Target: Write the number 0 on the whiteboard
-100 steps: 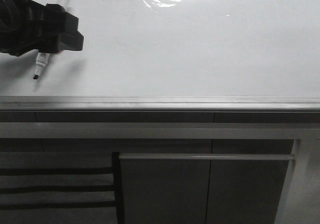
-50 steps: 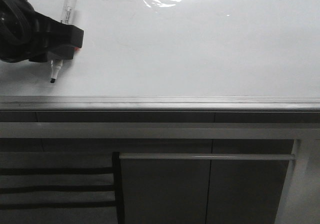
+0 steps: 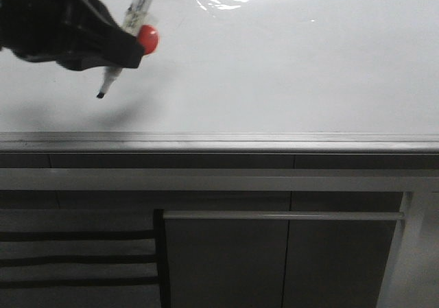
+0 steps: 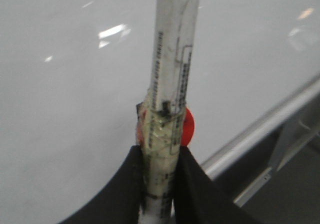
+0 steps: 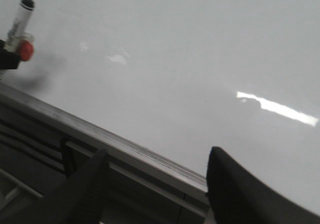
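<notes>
Left gripper (image 3: 123, 51), clamped on marker (image 3: 130, 27), has shifted right over whiteboard (image 3: 288, 68).

Below the board's front edge runs a row of dark flat cabinet panels (image 3: 226, 253), split by a thin vertical seam. A long pale horizontal rail (image 3: 285, 215) crosses them. Three dark horizontal slats (image 3: 75, 258) sit to the left, ending at a black upright post (image 3: 162, 260).
</notes>
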`<act>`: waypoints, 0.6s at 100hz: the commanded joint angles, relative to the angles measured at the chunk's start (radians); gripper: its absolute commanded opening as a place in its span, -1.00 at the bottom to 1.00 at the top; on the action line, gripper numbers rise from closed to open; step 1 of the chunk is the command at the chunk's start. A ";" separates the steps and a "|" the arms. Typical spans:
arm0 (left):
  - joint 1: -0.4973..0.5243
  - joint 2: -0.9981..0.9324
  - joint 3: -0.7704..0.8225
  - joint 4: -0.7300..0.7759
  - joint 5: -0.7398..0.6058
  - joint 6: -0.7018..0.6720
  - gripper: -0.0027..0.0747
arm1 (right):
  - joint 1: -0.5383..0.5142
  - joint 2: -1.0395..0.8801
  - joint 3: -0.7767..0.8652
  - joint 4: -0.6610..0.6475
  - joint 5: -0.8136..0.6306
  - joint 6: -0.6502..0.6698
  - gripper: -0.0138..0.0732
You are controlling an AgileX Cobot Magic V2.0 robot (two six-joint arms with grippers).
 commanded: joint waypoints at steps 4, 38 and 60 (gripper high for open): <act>-0.115 -0.100 -0.067 0.180 0.054 -0.010 -0.98 | 0.101 0.072 -0.096 0.049 -0.027 -0.080 0.17; -0.383 -0.194 -0.160 0.390 0.401 -0.008 -0.98 | 0.485 0.367 -0.338 0.069 0.118 -0.204 0.17; -0.463 -0.229 -0.160 0.405 0.459 -0.008 -0.98 | 0.567 0.471 -0.382 0.066 0.111 -0.273 0.17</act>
